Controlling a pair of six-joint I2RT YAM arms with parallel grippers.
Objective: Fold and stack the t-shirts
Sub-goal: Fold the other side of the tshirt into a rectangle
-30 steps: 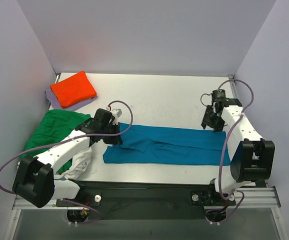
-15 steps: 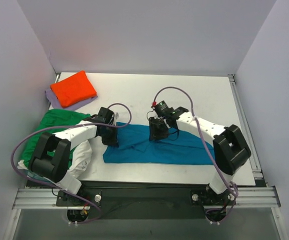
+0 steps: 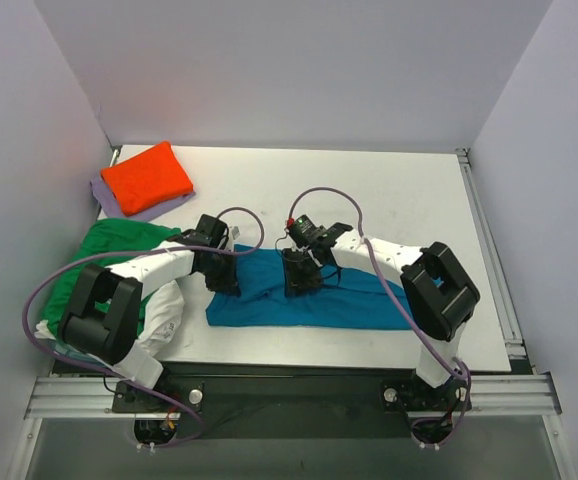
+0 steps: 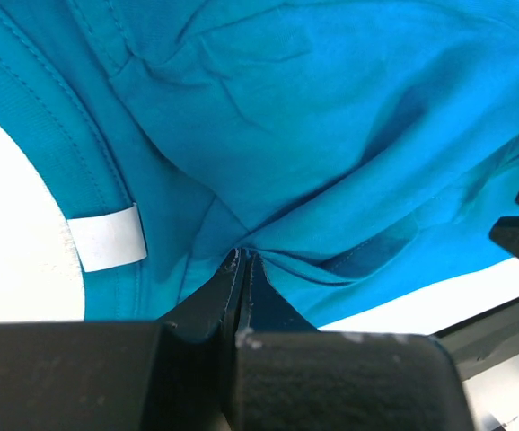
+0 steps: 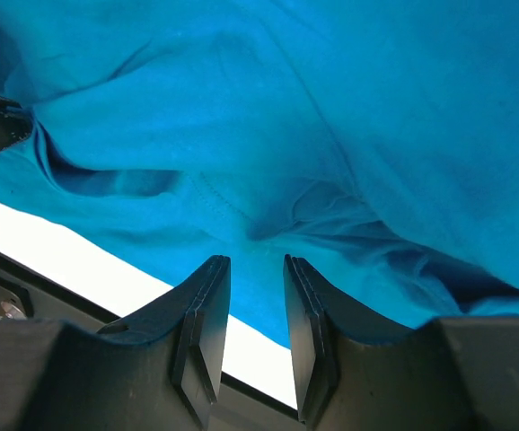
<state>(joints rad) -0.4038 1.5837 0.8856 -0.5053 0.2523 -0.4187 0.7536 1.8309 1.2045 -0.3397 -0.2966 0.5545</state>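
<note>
- Two arms are meeting over the teal-blue t-shirt [image 3: 369, 298] in the top view. It is lying as a long band across the lower middle of the table [image 3: 389, 190], so I judge the step in hand to be the crosswise fold of a shirt already narrowed lengthwise.
- The left gripper [image 3: 221, 276] is sitting on the band's left end, its arm reaching in low from the lower left. The right gripper [image 3: 299, 274] is hanging over the band's middle, its arm looping in from the lower right.
- The orange t-shirt [image 3: 147, 177] is resting folded on the lavender t-shirt [image 3: 107, 200] at the upper left. The green t-shirt [image 3: 104, 255] and white t-shirt [image 3: 167, 318] are lying unfolded at the left edge.
- In the left wrist view, the left gripper [image 4: 241, 262] is pinching a pucker of teal cloth with its jaws pressed together on it. The collar's white label [image 4: 107, 238] is showing at centre left.
- In the right wrist view, the right gripper [image 5: 249, 269] is pointing at rumpled teal cloth filling the upper frame. Its jaws are standing a little apart, and nothing is showing between them.
- The next move is calling, in my judgement, for the right jaws to close on a fold edge so that both ends travel together without dragging the layers askew.
</note>
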